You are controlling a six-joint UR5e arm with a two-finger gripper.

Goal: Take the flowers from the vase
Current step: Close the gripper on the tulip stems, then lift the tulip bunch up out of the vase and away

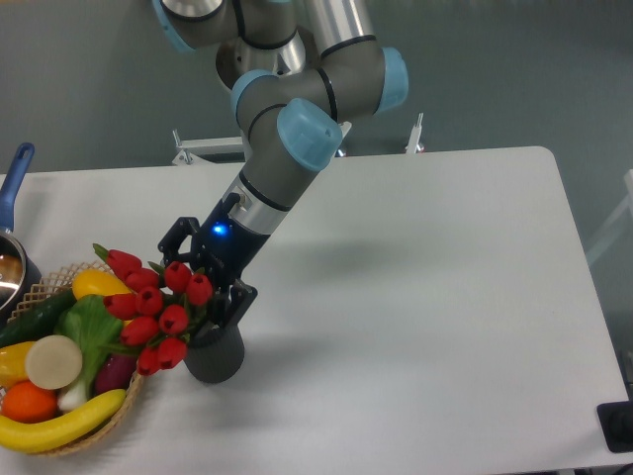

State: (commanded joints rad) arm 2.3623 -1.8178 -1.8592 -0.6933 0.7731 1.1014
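Observation:
The flowers (156, 307), a bunch of red tulip buds with green stems, lean out to the left from the vase (216, 358), a small dark grey cylinder near the table's front left. My gripper (203, 287) comes down at a slant from the upper right and sits right at the bunch, just above the vase's top. Its black fingers (237, 302) stand on either side of the stems. The buds hide the fingertips, so I cannot tell whether they press on the stems.
A wicker basket (40, 289) at the left edge holds a banana (59, 426), an orange, a cucumber, a green leafy vegetable (87, 332) and a yellow pepper. A blue-handled pot (12, 198) stands behind it. The buds overlap the basket's right rim.

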